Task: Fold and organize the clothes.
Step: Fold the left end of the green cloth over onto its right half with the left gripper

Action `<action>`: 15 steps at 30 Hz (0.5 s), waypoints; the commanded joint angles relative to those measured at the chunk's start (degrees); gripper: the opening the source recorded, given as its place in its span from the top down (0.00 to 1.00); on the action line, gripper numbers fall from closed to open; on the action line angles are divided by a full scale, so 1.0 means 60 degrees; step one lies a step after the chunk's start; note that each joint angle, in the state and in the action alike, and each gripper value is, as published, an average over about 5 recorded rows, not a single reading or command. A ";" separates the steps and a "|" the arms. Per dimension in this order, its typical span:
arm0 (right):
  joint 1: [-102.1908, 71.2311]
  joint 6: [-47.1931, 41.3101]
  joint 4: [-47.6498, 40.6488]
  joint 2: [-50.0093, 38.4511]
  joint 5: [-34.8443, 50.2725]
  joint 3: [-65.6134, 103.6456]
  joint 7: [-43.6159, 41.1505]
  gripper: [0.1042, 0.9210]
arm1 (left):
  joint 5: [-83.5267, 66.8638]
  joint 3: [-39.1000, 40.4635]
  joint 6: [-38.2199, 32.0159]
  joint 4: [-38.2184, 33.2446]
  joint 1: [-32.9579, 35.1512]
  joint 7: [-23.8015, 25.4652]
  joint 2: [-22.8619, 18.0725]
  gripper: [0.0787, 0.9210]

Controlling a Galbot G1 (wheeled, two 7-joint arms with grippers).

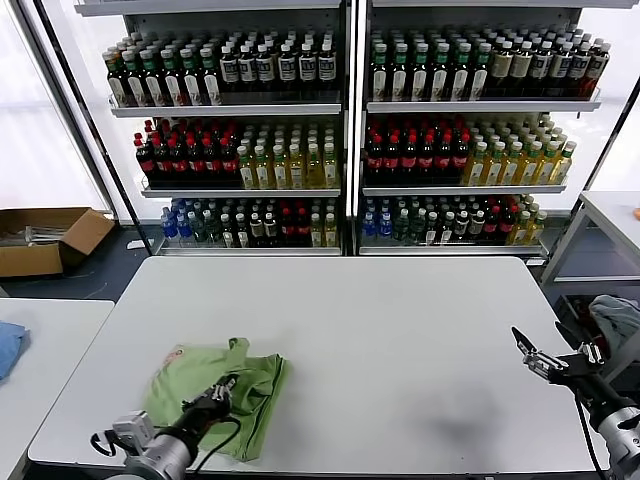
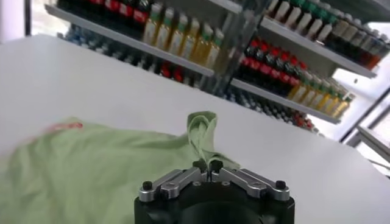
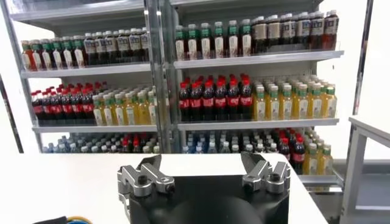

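The clothes, a light green polo shirt (image 1: 200, 385), lie bunched near the front left of the white table (image 1: 380, 330), with a red mark near the far edge. My left gripper (image 1: 222, 388) sits over the shirt's near right part. In the left wrist view, my left gripper (image 2: 208, 164) is shut on a ridge of the green shirt (image 2: 91, 164), and a pinched fold stands up just beyond the tips. My right gripper (image 1: 535, 355) hovers open by the table's right edge, far from the shirt. The right wrist view shows it (image 3: 201, 161) open with nothing between its fingers.
Shelves of bottles (image 1: 340, 150) stand behind the table. A blue cloth (image 1: 8, 348) lies on a side table at the left. A cardboard box (image 1: 45, 240) sits on the floor beyond it. A grey-white cloth (image 1: 615, 315) hangs at the right by another table (image 1: 610, 215).
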 commanded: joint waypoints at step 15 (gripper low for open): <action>0.0038 0.0034 0.0008 0.0061 0.0096 -0.0017 0.0060 0.12 | 0.0325 -0.1636 0.0677 -0.1646 0.0750 0.0974 0.0551 0.54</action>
